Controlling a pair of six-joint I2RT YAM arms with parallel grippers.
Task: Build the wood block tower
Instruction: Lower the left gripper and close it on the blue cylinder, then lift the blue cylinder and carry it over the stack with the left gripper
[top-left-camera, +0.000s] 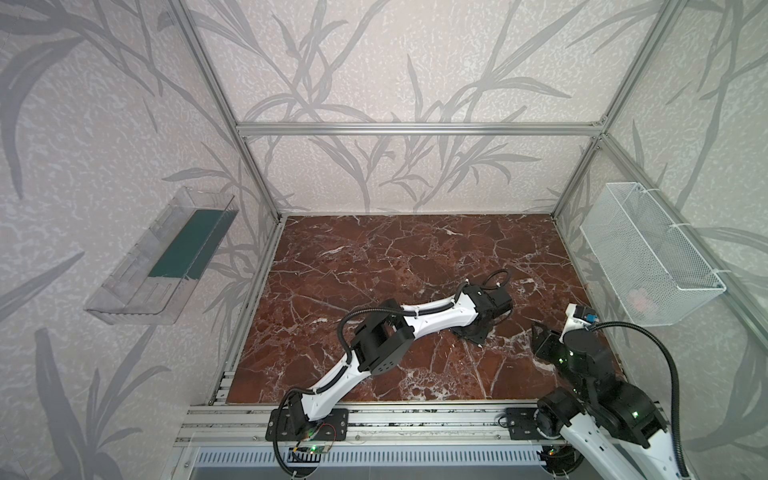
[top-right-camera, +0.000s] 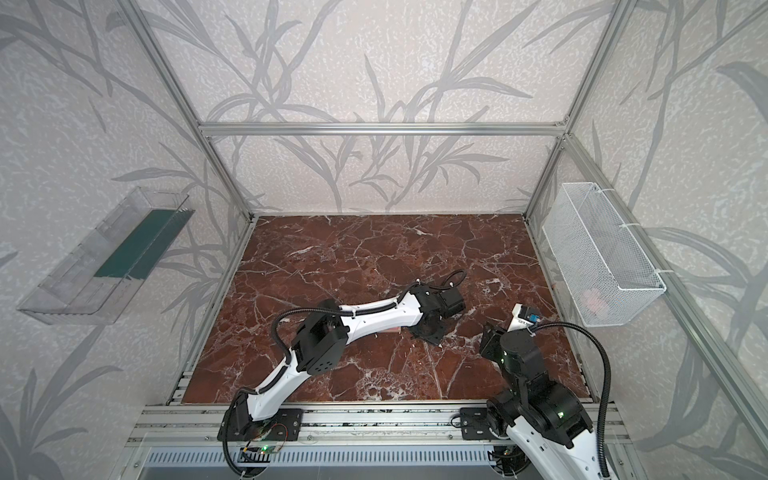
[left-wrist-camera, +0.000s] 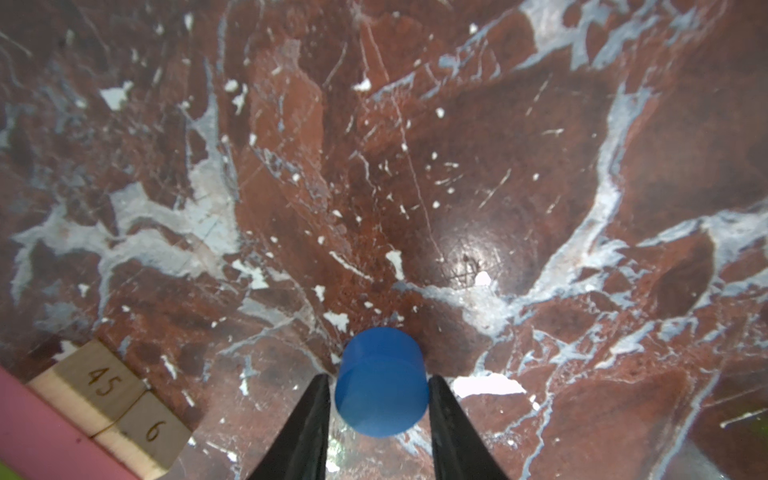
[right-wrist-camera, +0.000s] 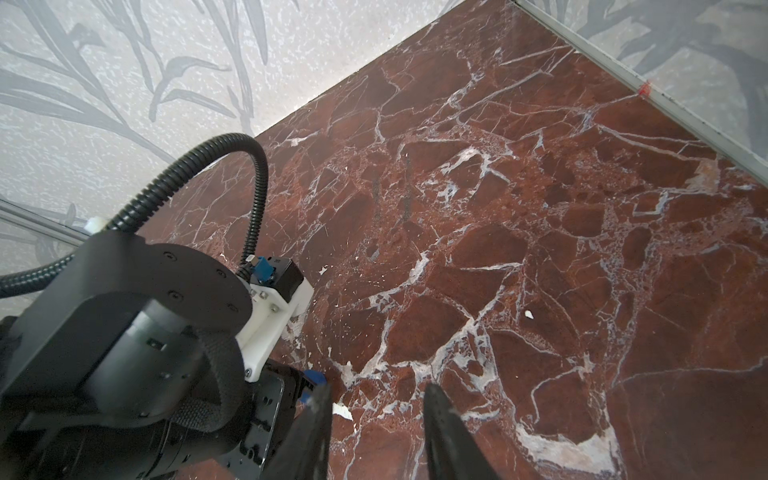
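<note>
In the left wrist view my left gripper (left-wrist-camera: 379, 384) is closing on the blue disc (left-wrist-camera: 380, 361), one finger on each side of it, just over the marble. Off to the side lie two tan bars (left-wrist-camera: 120, 399) marked 45 and 6. A pink bar (left-wrist-camera: 45, 432) lies alongside them, and a sliver of lime green (left-wrist-camera: 6, 471) shows at the frame's corner. In both top views the left arm hides these blocks; only a pink edge (top-right-camera: 392, 330) peeks out. My right gripper (right-wrist-camera: 377, 401) hangs open and empty beside the left wrist, right of it in a top view (top-left-camera: 542, 338).
The red marble table (top-left-camera: 395, 257) is bounded by aluminium posts and a front rail (top-left-camera: 415, 415). A white wire basket (top-left-camera: 648, 257) hangs on the right wall with something pink inside. A clear plastic tray (top-left-camera: 166, 257) hangs on the left wall.
</note>
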